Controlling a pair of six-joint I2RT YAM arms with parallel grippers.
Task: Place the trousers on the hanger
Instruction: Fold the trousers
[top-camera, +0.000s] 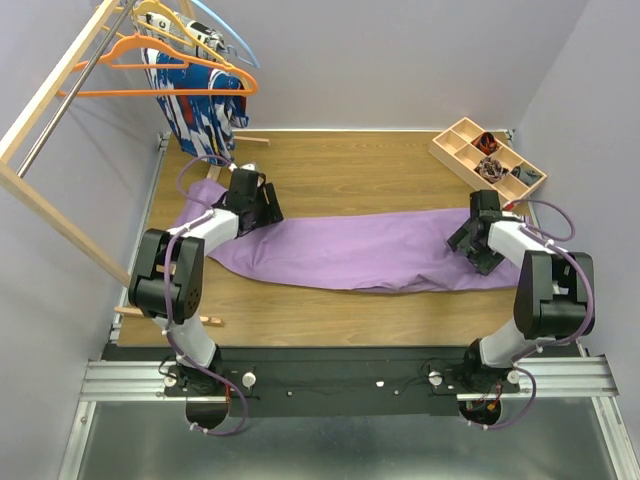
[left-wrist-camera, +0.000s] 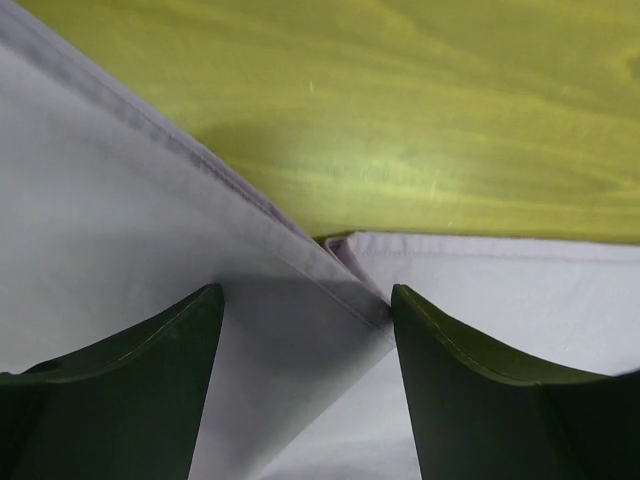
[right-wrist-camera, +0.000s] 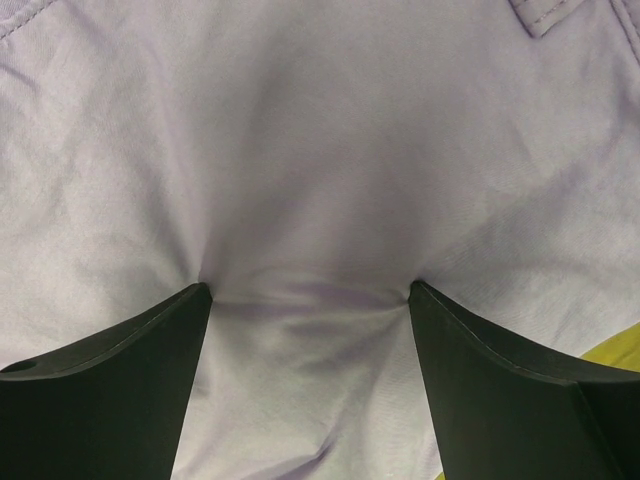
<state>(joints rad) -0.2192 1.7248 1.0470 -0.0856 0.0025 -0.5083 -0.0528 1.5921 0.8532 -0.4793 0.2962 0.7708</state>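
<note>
Pincers, two: left pincer spread wide, astride a hem edge; right pincer wider still, tips puckering cloth, neither clamped. Long lilac soft-fabric trousers, one, flat across the wooden desk, whose wood shows beyond their far edge. Hangers, three, on the far-left rail: thin bright orange plastic hanger, well apart from the trousers; one yellow; one light blue.

bright even overhead light, soft shadows, slightly blurred yellow-tinted wrist views
</note>
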